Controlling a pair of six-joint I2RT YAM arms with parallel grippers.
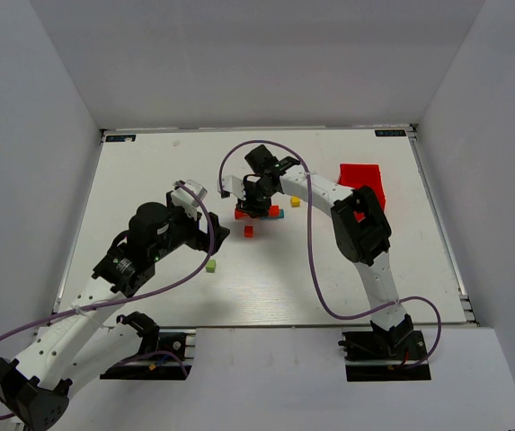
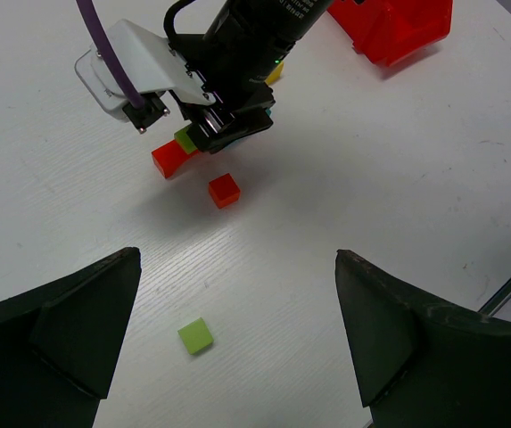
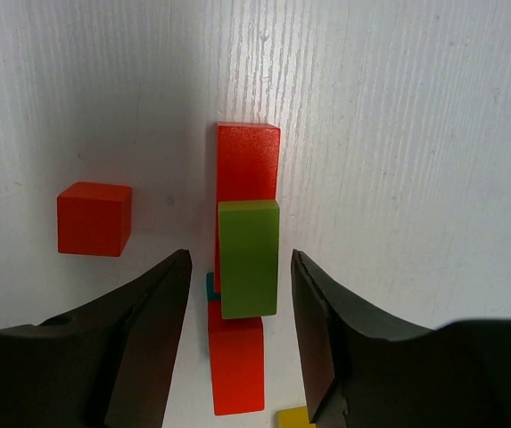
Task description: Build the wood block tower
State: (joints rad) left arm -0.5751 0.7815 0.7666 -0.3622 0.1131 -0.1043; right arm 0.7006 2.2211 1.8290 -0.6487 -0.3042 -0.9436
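One lime-green wooden block [image 3: 249, 259] lies flat along the top of a long red wooden bar [image 3: 248, 160]. A second red block [image 3: 235, 366] shows below it in the right wrist frame, and a sliver of teal-blue block [image 3: 210, 285] shows at the green block's left edge.

This low tower [image 1: 273, 213] sits at the centre of the top view.

Right end effector [image 3: 241, 263]: directly over the tower, jaws partly open, one on each side of the lime-green wooden block. A thin gap is visible on both sides, so it grips nothing.

Loose pieces on the white desk [image 1: 149, 171]:
- small red wooden cube [image 1: 248, 231], just below the tower
- small yellow cube [image 1: 295, 202], near the tower's right
- small green cube [image 1: 210, 266], lower left, well apart

Red plastic tray [image 1: 362, 184]: right of centre, near the desk's far edge.

Left end effector [image 2: 237, 294]: jaws at full spread, nothing between them. In its wrist view the small green cube lies on the desk at lower centre, between the two fingers' line of sight, with the small red wooden cube and the tower further up the frame
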